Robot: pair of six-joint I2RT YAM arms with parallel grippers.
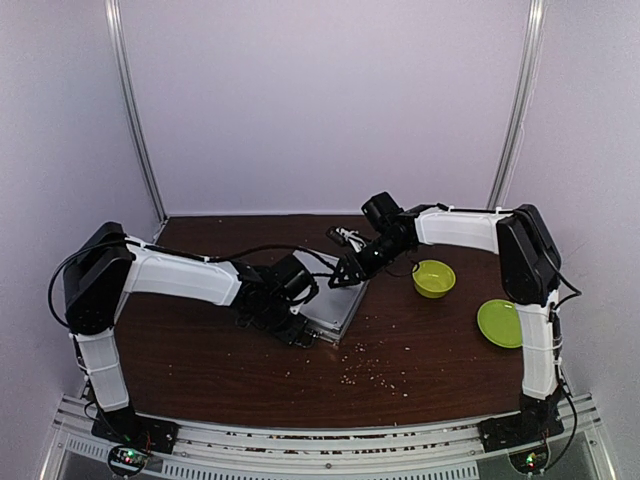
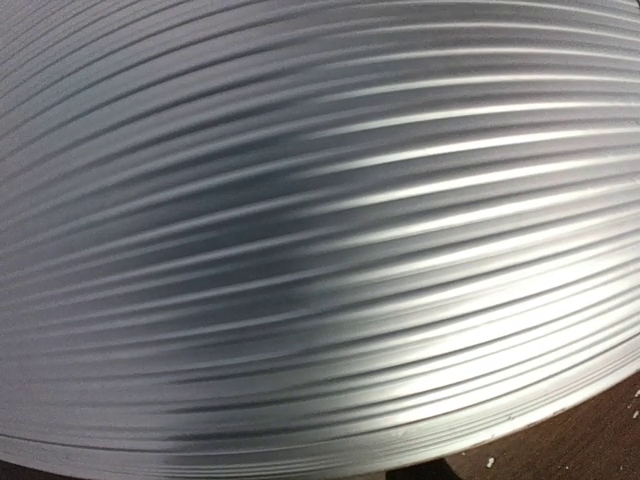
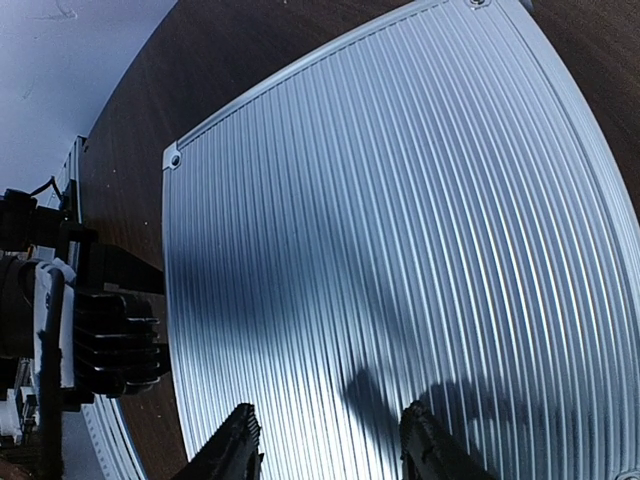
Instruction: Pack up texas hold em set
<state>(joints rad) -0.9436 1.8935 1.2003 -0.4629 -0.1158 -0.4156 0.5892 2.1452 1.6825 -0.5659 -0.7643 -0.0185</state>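
**Case closed and flat, both claws at it**

The silver case (image 1: 337,303) lies shut mid-bench (image 1: 200,350). My right claw (image 3: 330,415) hangs over the ribbed lid (image 3: 400,200), jaws partly spread and holding nothing; I judge it is there to press the lid down. My left claw (image 1: 297,331) sits at the near-left edge, probably to steady the case or reach a latch. Its own camera shows only ribbed metal, so I cannot tell its opening.

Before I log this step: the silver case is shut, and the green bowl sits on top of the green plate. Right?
No. The top view shows the green bowl standing on the table, apart from the green plate, not on it. The silver case is shut.
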